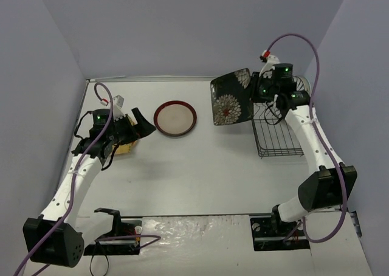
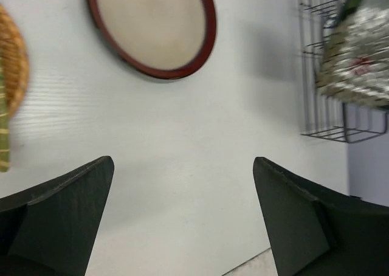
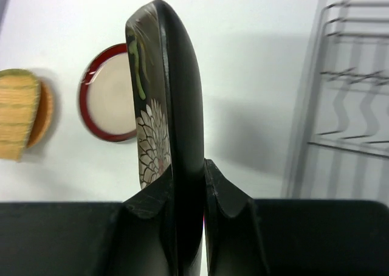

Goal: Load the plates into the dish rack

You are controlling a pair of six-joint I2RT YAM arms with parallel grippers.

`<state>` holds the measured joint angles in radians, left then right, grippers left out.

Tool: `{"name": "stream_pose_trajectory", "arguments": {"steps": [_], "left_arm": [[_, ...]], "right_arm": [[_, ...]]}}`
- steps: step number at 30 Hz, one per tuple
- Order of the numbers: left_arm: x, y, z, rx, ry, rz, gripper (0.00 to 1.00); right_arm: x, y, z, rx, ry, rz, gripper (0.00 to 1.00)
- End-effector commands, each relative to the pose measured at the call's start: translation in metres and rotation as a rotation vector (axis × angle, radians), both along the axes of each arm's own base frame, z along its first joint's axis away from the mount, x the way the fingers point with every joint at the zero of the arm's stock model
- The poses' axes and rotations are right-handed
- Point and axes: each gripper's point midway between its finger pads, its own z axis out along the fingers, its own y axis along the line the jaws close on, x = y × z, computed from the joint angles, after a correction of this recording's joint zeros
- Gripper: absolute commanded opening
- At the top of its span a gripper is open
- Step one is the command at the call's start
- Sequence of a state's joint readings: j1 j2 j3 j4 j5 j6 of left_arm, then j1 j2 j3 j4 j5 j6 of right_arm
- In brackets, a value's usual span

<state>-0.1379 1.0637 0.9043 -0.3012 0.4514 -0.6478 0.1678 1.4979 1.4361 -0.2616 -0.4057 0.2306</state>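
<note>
The right tool grips the rim of the glossy, squarish black floral plate, held on edge in the air just left of the black wire dish rack at far right. The left tool gapes wide and empty over the white surface, near the yellow woven-look plate, which overlaps a round orange-brown plate. A round red-rimmed beige plate lies flat between the two arms.

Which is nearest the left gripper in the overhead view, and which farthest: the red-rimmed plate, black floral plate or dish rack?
1. The red-rimmed plate, just right of the left gripper.
2. The black floral plate, farther right, held aloft.
3. The dish rack, at the far right.
</note>
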Motion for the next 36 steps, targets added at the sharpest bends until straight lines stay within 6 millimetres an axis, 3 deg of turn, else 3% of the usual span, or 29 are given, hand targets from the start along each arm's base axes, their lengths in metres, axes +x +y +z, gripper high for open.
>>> {"name": "stream_pose_trajectory", "arguments": {"steps": [1,9,16,18,30,36], "left_arm": [[-0.015,0.037,-0.017,0.282,0.018,0.0,0.97],[-0.015,0.052,-0.039,0.415,0.033,0.001,0.97],[-0.016,0.048,-0.055,0.447,0.033,-0.017,0.97],[-0.015,0.048,-0.055,0.457,0.035,-0.021,0.97],[-0.013,0.048,-0.053,0.464,0.025,-0.021,0.97],[-0.012,0.049,-0.053,0.467,0.026,-0.021,0.97]], "right_arm": [[0.0,-0.055,0.122,-0.235,-0.357,-0.085,0.0],[0.02,-0.157,0.133,-0.571,-0.345,-0.367,0.0],[0.043,-0.195,0.126,-0.742,-0.294,-0.445,0.0],[0.047,-0.214,0.119,-0.766,-0.26,-0.488,0.0],[0.088,-0.239,0.086,-0.803,-0.194,-0.506,0.0],[0.104,-0.243,0.055,-0.803,-0.142,-0.478,0.0]]}}
